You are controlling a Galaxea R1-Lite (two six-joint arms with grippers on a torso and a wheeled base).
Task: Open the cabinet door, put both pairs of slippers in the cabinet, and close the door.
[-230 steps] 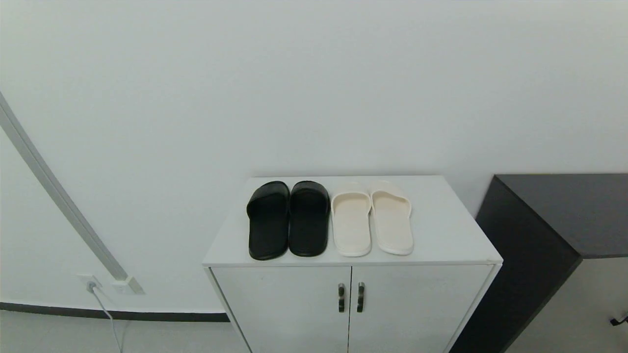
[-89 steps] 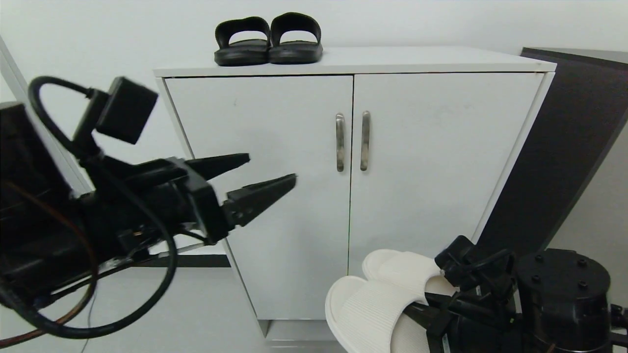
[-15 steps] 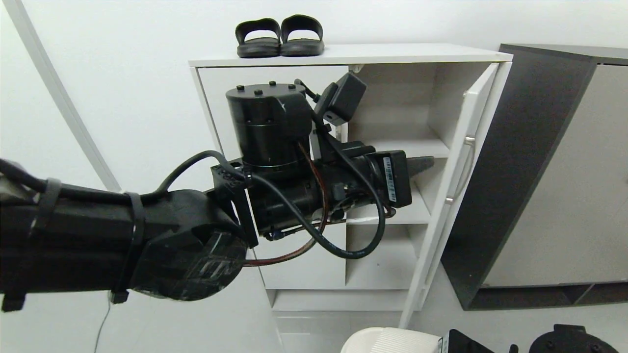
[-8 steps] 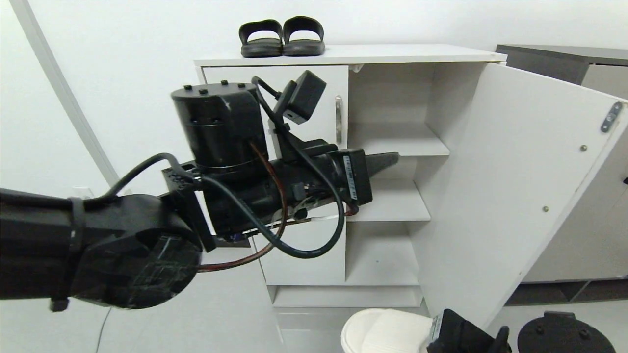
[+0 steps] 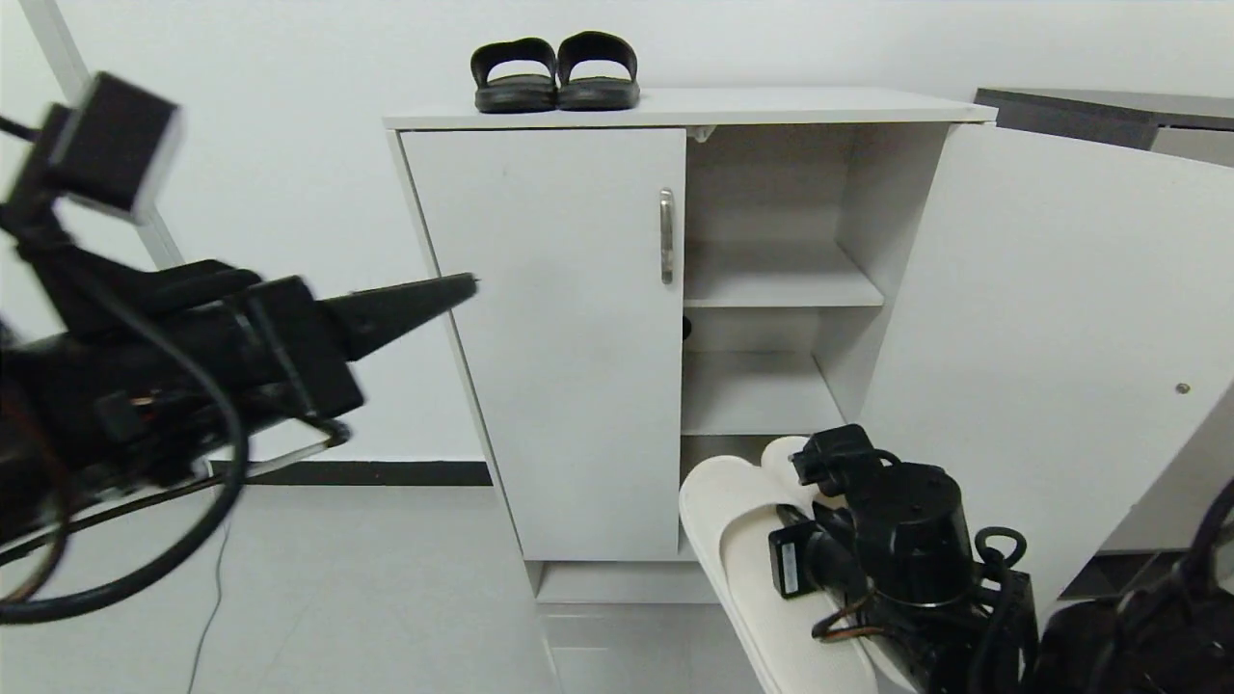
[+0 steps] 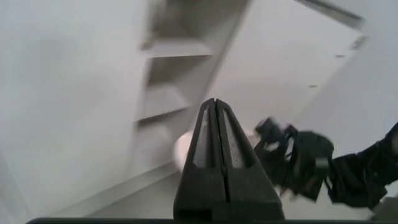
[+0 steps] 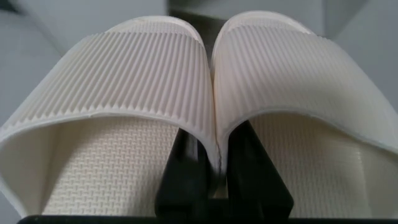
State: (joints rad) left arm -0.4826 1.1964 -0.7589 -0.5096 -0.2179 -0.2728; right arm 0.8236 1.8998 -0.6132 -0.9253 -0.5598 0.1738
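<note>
Right door [image 5: 1041,328] of the cabinet [image 5: 819,104] stands wide open and the left door [image 5: 549,337] is shut, with the black slippers [image 5: 556,72] side by side on the cabinet top. The right gripper [image 7: 213,186] is clamped on the adjoining inner edges of the white slippers [image 5: 742,520], holding the pair low before the open compartment, toes toward the shelves. The left gripper [image 5: 455,287] is out to the left of the cabinet front, fingers pressed together on nothing.

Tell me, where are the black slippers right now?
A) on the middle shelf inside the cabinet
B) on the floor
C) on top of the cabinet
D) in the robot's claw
C: the black slippers sit side by side on top of the cabinet, while the right gripper holds the cream slippers.
</note>
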